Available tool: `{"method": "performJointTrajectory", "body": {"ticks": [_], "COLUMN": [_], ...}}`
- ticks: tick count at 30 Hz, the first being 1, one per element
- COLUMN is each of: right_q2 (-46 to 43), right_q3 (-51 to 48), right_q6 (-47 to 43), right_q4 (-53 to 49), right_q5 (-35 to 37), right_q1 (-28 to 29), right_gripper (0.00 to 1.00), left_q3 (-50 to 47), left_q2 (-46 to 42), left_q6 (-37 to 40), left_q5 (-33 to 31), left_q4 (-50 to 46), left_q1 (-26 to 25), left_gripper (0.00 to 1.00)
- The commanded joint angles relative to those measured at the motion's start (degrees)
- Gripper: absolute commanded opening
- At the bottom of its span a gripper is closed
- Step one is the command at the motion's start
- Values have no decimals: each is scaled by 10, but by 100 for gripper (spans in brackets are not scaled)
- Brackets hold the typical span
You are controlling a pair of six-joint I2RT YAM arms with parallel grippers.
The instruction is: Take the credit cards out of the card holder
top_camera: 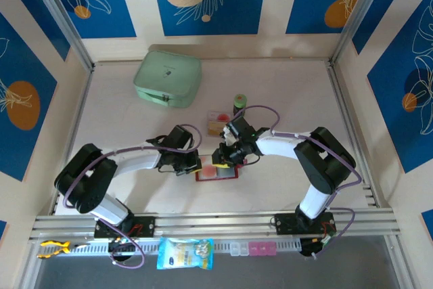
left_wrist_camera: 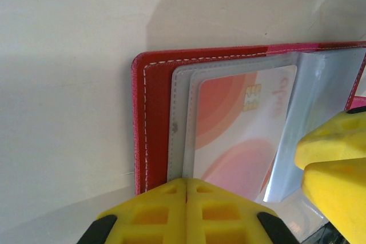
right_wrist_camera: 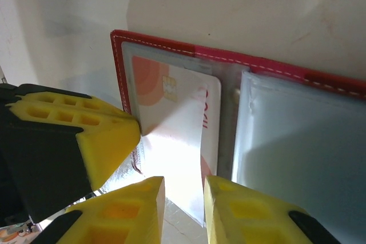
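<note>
— which step are you on?
— pulling a card out, i'd judge. the card holder [top_camera: 226, 173] lies open and flat on the counter [top_camera: 284, 99], between my two hands. my left hand [left_wrist_camera: 186, 190] has its pads pressed together right at the holder's near edge. whether they pinch a sleeve there, i cannot tell. my right hand [right_wrist_camera: 184, 186] is open just a little. the near end of a card [right_wrist_camera: 177, 112] sits in the gap, not clamped as far as i can see.
— what's in the holder?
— that one card, white with orange circles and a gold chip, partly in its clear sleeve. the neighbouring sleeve [right_wrist_camera: 297, 141] looks empty.
— anything out already?
— some loose cards [top_camera: 218, 121] lie further back, near the green can [top_camera: 239, 103]. the mint-green case [top_camera: 168, 78] is closed, so i can't say what it holds.
— next move?
— close the right hand on the card's free end and draw it straight out along the sleeve, with the left pinning the holder down.
</note>
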Motion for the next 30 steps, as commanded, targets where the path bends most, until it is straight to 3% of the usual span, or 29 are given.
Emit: {"method": "performJointTrajectory", "body": {"ticks": [1,30], "right_q2": [10,45], "right_q3": [17,43], "right_q6": [-2,-19], "right_q4": [3,-38], "right_q5": [-11,24], "right_q1": [6,26], "right_gripper": [25,23], "left_q3": [-7,-13], "left_q2": [2,-4], "left_q6": [9,5], "left_q5": [-10,-9], "left_q4": [-21,-18], "left_q1": [7,6], "left_gripper": [5,5]}}
